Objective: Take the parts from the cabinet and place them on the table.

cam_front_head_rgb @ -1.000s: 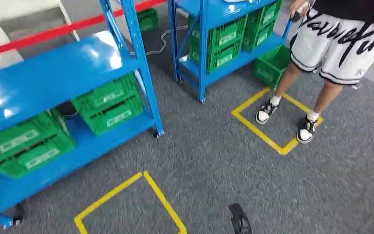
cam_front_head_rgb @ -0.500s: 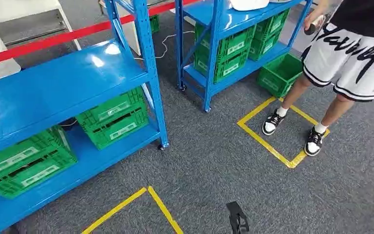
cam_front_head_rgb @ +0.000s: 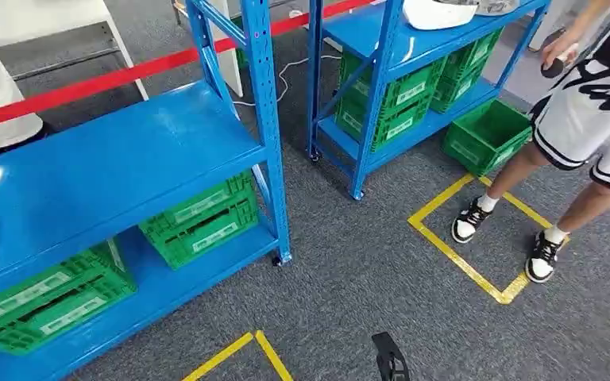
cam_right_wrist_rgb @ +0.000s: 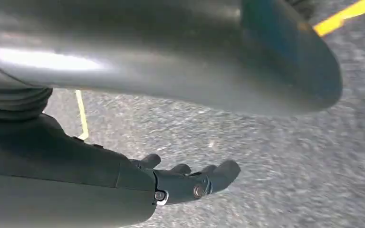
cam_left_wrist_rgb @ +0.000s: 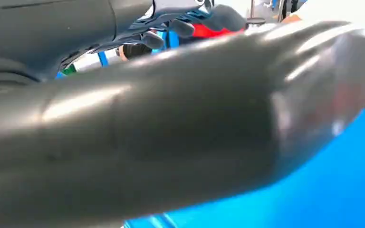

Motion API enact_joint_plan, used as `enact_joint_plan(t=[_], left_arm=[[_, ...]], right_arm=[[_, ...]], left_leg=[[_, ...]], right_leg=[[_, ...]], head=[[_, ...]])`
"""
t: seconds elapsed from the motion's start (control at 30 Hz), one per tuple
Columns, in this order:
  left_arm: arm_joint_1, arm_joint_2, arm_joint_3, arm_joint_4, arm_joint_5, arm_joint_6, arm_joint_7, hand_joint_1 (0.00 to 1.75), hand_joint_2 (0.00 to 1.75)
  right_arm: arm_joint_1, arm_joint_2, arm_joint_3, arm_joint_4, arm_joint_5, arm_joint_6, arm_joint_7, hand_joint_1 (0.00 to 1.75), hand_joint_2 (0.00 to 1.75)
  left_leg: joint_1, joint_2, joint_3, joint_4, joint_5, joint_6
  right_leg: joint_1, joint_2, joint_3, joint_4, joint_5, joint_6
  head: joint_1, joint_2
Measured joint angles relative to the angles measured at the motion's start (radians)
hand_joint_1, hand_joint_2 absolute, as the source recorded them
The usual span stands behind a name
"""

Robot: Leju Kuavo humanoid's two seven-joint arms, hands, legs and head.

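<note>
Head view: blue cabinet (cam_front_head_rgb: 119, 171) close ahead, white parts (cam_front_head_rgb: 437, 12) on the far rack's (cam_front_head_rgb: 381, 48) top shelf. Right hand (cam_right_wrist_rgb: 190, 183) hangs empty, fingers loosely apart; left hand (cam_left_wrist_rgb: 190, 23) unclear. Approach step; next, reach a shelf.

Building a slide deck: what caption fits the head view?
Two blue metal shelving racks holding green plastic crates on grey carpet, a person standing in a yellow tape square.

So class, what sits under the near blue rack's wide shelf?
Under the near rack's shelf, green crates sit stacked in pairs on the bottom shelf. The shelf above covers their tops, hiding any contents.
</note>
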State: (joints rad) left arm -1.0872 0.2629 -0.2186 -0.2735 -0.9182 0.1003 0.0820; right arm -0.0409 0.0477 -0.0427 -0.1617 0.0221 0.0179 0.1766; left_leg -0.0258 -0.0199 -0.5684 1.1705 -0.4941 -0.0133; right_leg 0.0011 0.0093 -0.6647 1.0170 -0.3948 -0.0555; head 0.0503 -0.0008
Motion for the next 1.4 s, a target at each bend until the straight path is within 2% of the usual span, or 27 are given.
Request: enact_joint_plan(t=[0.03, 0.07, 0.1, 0.13, 0.17, 0.2, 0.23, 0.27, 0.3, 0.33, 0.4, 0.43, 0.47, 0.6, 0.7, 0.77, 0.8, 0.83, 0.87, 0.9, 1.07, 1.17, 1.2, 1.4], left_arm=[[-0.003, 0.004, 0.0, 0.002, 0.009, -0.022, 0.01, 0.0, 0.0], [-0.002, 0.006, 0.0, 0.003, 0.018, -0.042, 0.019, 0.0, 0.0], [0.002, 0.009, 0.0, 0.005, 0.034, -0.063, 0.034, 0.0, 0.0], [0.005, 0.013, 0.0, 0.006, 0.049, -0.077, 0.045, 0.0, 0.0], [0.006, 0.016, 0.001, 0.009, 0.059, -0.087, 0.053, 0.0, 0.0], [0.006, 0.019, 0.001, 0.011, 0.066, -0.094, 0.055, 0.0, 1.75], [0.006, 0.023, 0.003, 0.011, 0.077, -0.102, 0.056, 0.0, 1.75], [0.006, 0.028, 0.008, 0.011, 0.092, -0.112, 0.056, 0.0, 1.75], [0.007, 0.032, 0.013, 0.013, 0.102, -0.12, 0.058, 0.0, 1.75], [0.007, 0.036, 0.021, 0.017, 0.108, -0.124, 0.058, 0.0, 1.75], [0.01, 0.045, 0.025, 0.016, 0.106, -0.132, 0.06, 0.0, 1.75], [0.011, 0.049, 0.025, 0.015, 0.1, -0.132, 0.06, 0.0, 1.75], [0.01, 0.053, 0.025, 0.014, 0.089, -0.133, 0.058, 0.0, 1.75], [0.01, 0.062, 0.025, 0.015, 0.077, -0.151, 0.061, 0.0, 1.75], [0.01, 0.067, 0.025, 0.015, 0.078, -0.207, 0.054, 0.0, 1.75], [0.01, 0.071, 0.025, 0.016, 0.08, -0.243, 0.04, 0.0, 1.75], [0.01, 0.072, 0.025, 0.016, 0.08, -0.253, 0.036, 0.0, 1.75], [0.01, 0.074, 0.025, 0.016, 0.08, -0.271, 0.023, 0.0, 1.75], [0.01, 0.075, 0.025, 0.016, 0.081, -0.284, 0.012, 0.0, 1.75], [0.011, 0.076, 0.025, 0.016, 0.082, -0.292, 0.006, 0.0, 1.75], [0.011, 0.081, 0.031, 0.017, 0.142, -0.413, -0.069, 0.0, 1.75], [0.011, 0.088, 0.07, 0.017, 0.235, -0.498, -0.141, 0.0, 1.75], [0.011, 0.088, 0.086, 0.017, 0.249, -0.508, -0.151, 0.0, 1.75], [0.01, 0.106, 0.11, 0.012, 0.254, -0.651, -0.208, 0.0, 1.75]], right_arm=[[-0.003, -0.001, 0.0, 0.0, 0.0, 0.0, 0.002, 0.0, 0.0], [-0.003, -0.001, 0.0, 0.0, 0.0, 0.0, 0.003, 0.0, 0.0], [-0.002, -0.001, 0.0, 0.0, 0.0, 0.0, 0.003, 0.0, 0.0], [-0.001, -0.001, 0.0, 0.0, 0.0, 0.0, 0.003, 0.0, 0.0], [0.001, -0.001, 0.0, 0.0, -0.001, 0.001, 0.003, 0.0, 0.0], [0.003, -0.001, 0.0, 0.0, -0.001, 0.001, 0.004, 0.0, 0.0], [0.004, -0.001, 0.0, 0.0, -0.001, 0.001, 0.004, 0.0, 0.0], [0.004, -0.001, 0.0, 0.0, -0.001, 0.001, 0.004, 0.0, 0.0], [0.005, -0.001, 0.0, 0.0, -0.001, 0.001, 0.004, 0.0, 0.0], [0.004, -0.003, 0.0, 0.0, -0.001, 0.001, 0.006, 0.0, 0.0], [0.003, -0.003, 0.0, 0.0, 0.0, 0.002, 0.008, 0.0, 0.0], [0.004, -0.005, 0.0, 0.0, 0.002, 0.002, 0.008, 0.0, 0.0], [0.005, -0.007, 0.0, 0.0, 0.003, 0.002, 0.008, 0.0, 0.0], [0.004, -0.007, 0.0, 0.0, 0.007, 0.002, 0.007, 0.0, 0.0], [0.0, -0.007, 0.0, 0.0, 0.011, 0.003, 0.007, 0.0, 0.0], [-0.002, -0.007, 0.0, 0.0, 0.014, 0.008, 0.009, 0.0, 0.0], [-0.002, -0.007, 0.0, 0.0, 0.014, 0.008, 0.009, 0.0, 0.0], [-0.002, -0.007, 0.0, 0.0, 0.013, 0.009, 0.011, 0.0, 0.0], [-0.003, -0.007, 0.0, 0.0, 0.013, 0.009, 0.011, 0.0, 0.0], [-0.004, -0.007, 0.0, 0.0, 0.013, 0.009, 0.011, 0.0, 0.0], [-0.004, -0.007, 0.0, 0.0, 0.01, 0.011, 0.011, 0.0, 0.0], [-0.004, -0.008, 0.0, 0.0, 0.006, 0.011, 0.01, 0.0, 0.0], [-0.004, -0.008, 0.0, 0.0, 0.005, 0.011, 0.011, 0.0, 0.0], [-0.002, -0.008, -0.001, 0.0, -0.001, 0.015, 0.01, 0.0, 0.0]], left_leg=[[0.006, 0.003, -0.04, 0.055, -0.014, -0.007], [0.013, 0.004, -0.074, 0.094, -0.046, -0.014], [0.021, 0.005, -0.108, 0.125, -0.098, -0.022], [0.028, 0.007, -0.131, 0.133, -0.137, -0.03], [0.033, 0.009, -0.142, 0.12, -0.148, -0.035], [0.038, 0.011, -0.141, 0.078, -0.123, -0.04], [0.042, 0.014, -0.125, 0.009, -0.063, -0.044], [0.046, 0.015, -0.106, -0.066, 0.013, -0.048], [0.052, 0.018, -0.09, -0.149, 0.111, -0.052], [0.048, 0.02, -0.097, -0.166, 0.096, -0.046], [0.043, 0.018, -0.092, -0.154, 0.104, -0.024], [0.05, 0.016, -0.092, -0.159, 0.112, -0.026], [0.048, 0.015, -0.094, -0.158, 0.109, -0.027], [0.046, 0.007, -0.092, -0.158, 0.1, -0.012], [0.044, 0.005, -0.09, -0.158, 0.096, -0.006], [0.042, 0.005, -0.089, -0.157, 0.095, -0.005], [0.041, 0.005, -0.089, -0.157, 0.096, -0.004], [0.04, 0.005, -0.089, -0.157, 0.096, -0.004], [0.04, 0.005, -0.089, -0.156, 0.096, -0.004], [0.039, 0.005, -0.089, -0.156, 0.096, -0.004], [0.039, 0.006, -0.085, -0.157, 0.097, -0.005], [0.039, 0.006, -0.083, -0.158, 0.098, -0.006], [0.039, 0.006, -0.083, -0.158, 0.098, -0.006], [0.04, 0.007, -0.082, -0.159, 0.099, -0.008]], right_leg=[[-0.004, 0.001, 0.012, -0.002, -0.009, -0.003], [-0.007, 0.002, 0.023, -0.003, -0.019, -0.001], [-0.011, 0.003, 0.036, -0.003, -0.031, 0.003], [-0.014, 0.004, 0.049, -0.003, -0.043, 0.006], [-0.017, 0.005, 0.061, -0.002, -0.053, 0.011], [-0.02, 0.006, 0.076, -0.002, -0.065, 0.016], [-0.025, 0.006, 0.091, 0.0, -0.077, 0.022], [-0.029, 0.006, 0.104, 0.001, -0.088, 0.029], [-0.03, 0.006, 0.11, 0.001, -0.1, 0.038], [-0.029, 0.009, 0.116, 0.012, -0.108, 0.045], [-0.026, 0.008, 0.111, 0.004, -0.119, 0.06], [-0.024, 0.006, 0.113, 0.012, -0.125, 0.056], [-0.023, 0.006, 0.114, 0.005, -0.12, 0.029], [-0.023, 0.001, 0.13, -0.017, -0.119, 0.027], [-0.022, -0.002, 0.137, -0.025, -0.119, 0.028], [-0.025, -0.002, 0.138, -0.028, -0.12, 0.038], [-0.026, -0.002, 0.138, -0.029, -0.12, 0.049], [-0.028, -0.003, 0.138, -0.03, -0.12, 0.065], [-0.029, -0.003, 0.138, -0.031, -0.12, 0.075], [-0.03, -0.003, 0.138, -0.031, -0.12, 0.076], [-0.028, -0.003, 0.139, -0.028, -0.12, 0.077], [-0.027, -0.003, 0.139, -0.025, -0.12, 0.077], [-0.027, -0.002, 0.139, -0.025, -0.12, 0.076], [-0.027, -0.002, 0.138, -0.022, -0.121, 0.074]], head=[[0.002, 0.0], [0.001, 0.0], [0.001, 0.0], [0.001, 0.0], [0.001, 0.0], [0.001, 0.0], [0.001, 0.0], [0.001, 0.0], [0.0, 0.0], [-0.004, 0.0], [-0.003, 0.0], [-0.003, 0.0], [0.0, 0.0], [0.003, 0.0], [0.004, 0.0], [0.004, 0.0], [0.003, 0.0], [0.003, 0.0], [0.003, 0.0], [0.003, 0.0], [0.003, 0.0], [0.003, 0.0], [0.003, 0.0], [0.003, 0.0]])
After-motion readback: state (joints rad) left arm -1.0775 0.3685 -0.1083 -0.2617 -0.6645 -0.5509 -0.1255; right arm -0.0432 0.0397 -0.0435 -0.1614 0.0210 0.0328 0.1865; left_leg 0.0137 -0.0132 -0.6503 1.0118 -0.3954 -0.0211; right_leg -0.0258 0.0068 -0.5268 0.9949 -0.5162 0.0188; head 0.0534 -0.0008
